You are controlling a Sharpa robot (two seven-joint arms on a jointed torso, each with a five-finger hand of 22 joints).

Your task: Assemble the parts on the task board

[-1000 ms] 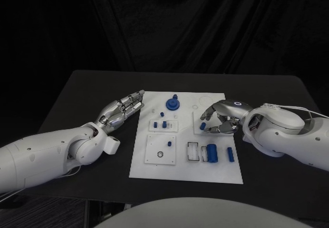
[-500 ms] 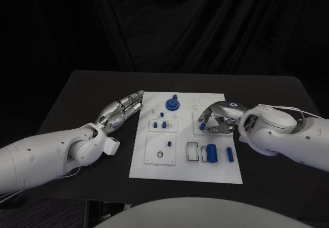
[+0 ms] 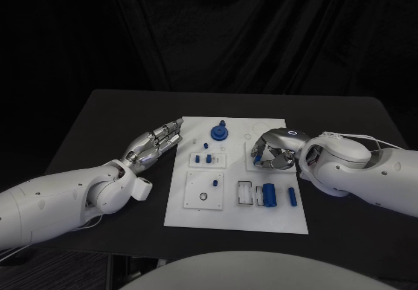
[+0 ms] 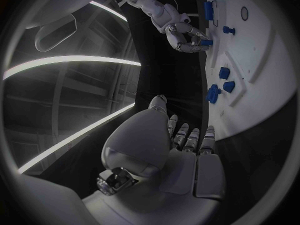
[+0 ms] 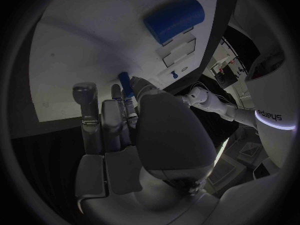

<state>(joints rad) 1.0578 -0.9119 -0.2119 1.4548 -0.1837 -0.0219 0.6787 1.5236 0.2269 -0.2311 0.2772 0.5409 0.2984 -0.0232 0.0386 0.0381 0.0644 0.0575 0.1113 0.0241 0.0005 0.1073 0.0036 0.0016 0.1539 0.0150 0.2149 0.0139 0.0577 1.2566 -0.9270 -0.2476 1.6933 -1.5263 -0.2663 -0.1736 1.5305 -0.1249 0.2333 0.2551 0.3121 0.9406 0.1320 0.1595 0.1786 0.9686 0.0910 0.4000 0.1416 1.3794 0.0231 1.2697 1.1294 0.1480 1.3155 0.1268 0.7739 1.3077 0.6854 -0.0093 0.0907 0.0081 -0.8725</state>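
Head view vs 1 s ago: right hand (image 3: 277,149) has drawn in toward the board's middle and curled tighter, fingers now bunched over the small blue part (image 3: 258,161) at the right-centre of the task board (image 3: 235,223); before, the fingers were looser and the part showed clearer. Left arm has crept slightly, left hand (image 3: 155,144) much the same spot. Nothing else on the board has moved. Right hand now: fingers closed in, thumb and a finger pinching the small blue part; can't tell if its lower end is actually touching the board surface. Right wrist view backs up the pinch: blue part (image 5: 125,83) sticks out past the fingertips (image 5: 84,94), seen against the white plate, w/ the big blue cylinder (image 5: 174,20) lying further off. Left hand: released, fingers straight and slightly apart, holding nothing, held up over the black table (image 3: 104,115) just beside the board's left edge; left wrist view shows the same flat hand (image 4: 169,150) next to the board. Other parts on board: tall blue knob piece (image 3: 220,130) near the far edge, two small blue pegs (image 3: 203,159) in a recessed block mid-left, blue cylinder (image 3: 270,194) and smaller blue piece (image 3: 292,196) on the near right.
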